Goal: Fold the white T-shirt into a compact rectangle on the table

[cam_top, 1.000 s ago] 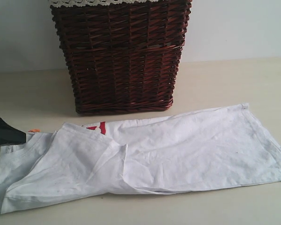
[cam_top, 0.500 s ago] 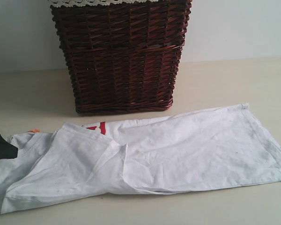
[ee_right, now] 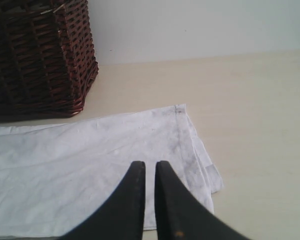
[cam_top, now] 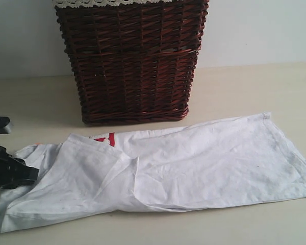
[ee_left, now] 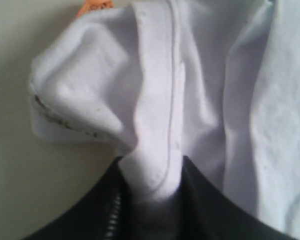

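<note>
Cloth, white: white T-shirt (cam_top: 194,163), lying long and loosely folded on bench (cam_top: 245,87), one layer lapped over another near the left gripper's end.

Left gripper (ee_left: 152,175): black, low at the shirt's end, jaws pinching a bunched ridge of stitched white fabric between them. Cloth puckered and lifted into a small hood just ahead of the pinch. Orange tag (ee_left: 92,6) past that bunch, at the fabric's edge, only partly in view. Red patch (cam_top: 107,139) a little farther along from this gripper, peeking out from under a fold.

Right gripper (ee_right: 150,165): black, fingers drawn almost together with a thin slit between, nothing caught in it. Held above the shirt's other end, apart from the cloth; hemmed corner of the shirt just beyond and beside the fingertips. Not seen in the exterior view.

Wicker basket (cam_top: 132,66): dark red-brown, upright on bench, beyond the shirt from both grippers, close to the shirt's far edge; contact with it not clear. Cream lace trim (cam_top: 92,3) along its rim.

Wall (cam_top: 255,30): pale grey-white, behind basket.
</note>
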You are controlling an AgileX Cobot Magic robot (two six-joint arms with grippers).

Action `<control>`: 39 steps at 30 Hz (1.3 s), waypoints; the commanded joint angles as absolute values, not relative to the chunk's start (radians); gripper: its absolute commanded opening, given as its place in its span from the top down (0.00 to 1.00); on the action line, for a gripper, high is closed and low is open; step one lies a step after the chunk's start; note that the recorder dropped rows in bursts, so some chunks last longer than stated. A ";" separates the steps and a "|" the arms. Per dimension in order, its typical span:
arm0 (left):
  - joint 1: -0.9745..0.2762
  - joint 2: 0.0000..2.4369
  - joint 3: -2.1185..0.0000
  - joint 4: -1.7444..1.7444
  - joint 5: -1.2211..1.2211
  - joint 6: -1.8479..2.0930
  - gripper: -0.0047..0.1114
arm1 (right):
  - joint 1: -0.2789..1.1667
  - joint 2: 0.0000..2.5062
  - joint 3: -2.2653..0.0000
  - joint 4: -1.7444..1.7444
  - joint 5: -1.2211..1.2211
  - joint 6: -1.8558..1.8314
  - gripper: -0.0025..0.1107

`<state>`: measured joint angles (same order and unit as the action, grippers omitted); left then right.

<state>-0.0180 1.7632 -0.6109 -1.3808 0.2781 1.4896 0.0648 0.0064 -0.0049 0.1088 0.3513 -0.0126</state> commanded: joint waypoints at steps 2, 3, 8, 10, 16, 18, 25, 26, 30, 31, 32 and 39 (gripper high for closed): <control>-0.020 1.694 -0.604 -1.360 0.210 1.487 0.96 | 0.067 0.000 0.000 0.107 0.345 -0.014 0.89; -0.008 1.671 -0.604 -1.314 0.185 1.487 0.96 | 0.067 0.000 0.000 0.107 0.345 -0.014 0.89; 0.142 1.631 -0.596 -1.195 0.295 1.485 0.96 | 0.067 0.000 0.000 0.107 0.345 -0.014 0.89; 0.219 1.628 -0.575 -1.107 0.391 1.481 0.96 | 0.067 0.000 0.000 0.107 0.345 -0.014 0.89; 0.259 1.628 -0.524 -1.148 0.416 1.481 0.96 | 0.067 0.000 0.000 0.107 0.345 -0.014 0.89; 0.259 1.630 -0.524 -1.189 0.416 1.481 0.96 | 0.067 0.000 0.000 0.107 0.345 -0.014 0.89; 0.259 1.624 -0.524 -1.298 0.413 1.485 0.96 | 0.067 0.000 0.000 0.107 0.345 -0.014 0.89; 0.259 1.611 -0.524 -1.301 0.413 1.485 0.96 | 0.067 0.000 0.000 0.107 0.345 -0.014 0.89; 0.259 1.560 -0.524 -1.312 0.413 1.485 0.96 | 0.067 0.000 0.000 0.107 0.345 -0.014 0.89; 0.259 1.551 -0.524 -1.312 0.414 1.485 0.96 | 0.067 0.000 0.000 0.107 0.345 -0.014 0.89; 0.259 1.541 -0.524 -1.312 0.419 1.481 0.96 | 0.067 0.000 0.000 0.107 0.345 -0.014 0.89; 0.384 1.536 -0.524 -1.184 0.566 1.352 0.96 | 0.067 0.000 0.000 0.107 0.347 -0.014 0.89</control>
<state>0.3247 1.5437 -0.5268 -1.2473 0.5187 1.4049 0.0648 0.0064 -0.0049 0.1088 0.3513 -0.0126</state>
